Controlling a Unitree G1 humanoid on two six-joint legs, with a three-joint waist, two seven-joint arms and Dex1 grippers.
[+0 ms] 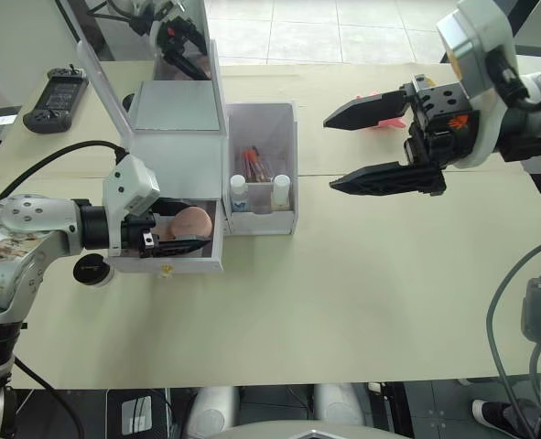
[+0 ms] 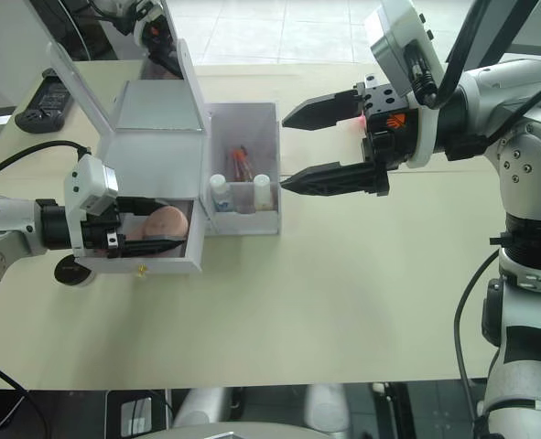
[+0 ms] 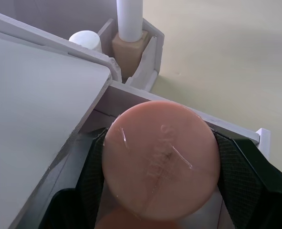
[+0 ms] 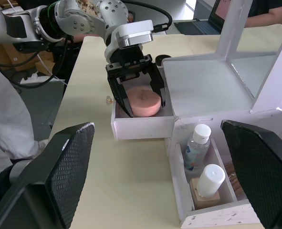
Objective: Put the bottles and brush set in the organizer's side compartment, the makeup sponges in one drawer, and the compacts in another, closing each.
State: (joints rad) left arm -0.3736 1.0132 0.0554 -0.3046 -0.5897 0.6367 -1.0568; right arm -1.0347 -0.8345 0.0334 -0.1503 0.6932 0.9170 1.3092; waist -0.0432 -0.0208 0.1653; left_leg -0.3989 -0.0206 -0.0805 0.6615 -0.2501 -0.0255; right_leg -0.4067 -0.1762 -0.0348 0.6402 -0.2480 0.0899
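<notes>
The white organizer (image 1: 177,105) stands at the table's left with its mirror lid (image 1: 186,41) upright. Its upper drawer (image 1: 174,259) is pulled open. My left gripper (image 1: 186,229) reaches into that drawer, shut on a round pink makeup sponge (image 3: 160,157). In the side compartment (image 1: 262,219) stand the clear bottle (image 1: 239,187), the cream bottle (image 1: 280,189) and the brush set (image 1: 254,165). A black-topped compact (image 1: 91,272) lies on the table left of the organizer, partly under my left arm. My right gripper (image 1: 330,154) hovers open just right of the side compartment, holding nothing.
A black handheld controller (image 1: 55,99) lies at the far left. A small pink-red object (image 1: 386,121) sits behind my right gripper, mostly hidden. A person's sleeve (image 4: 2,124) shows beyond the table's left end. Bare table (image 1: 343,302) stretches in front of the organizer.
</notes>
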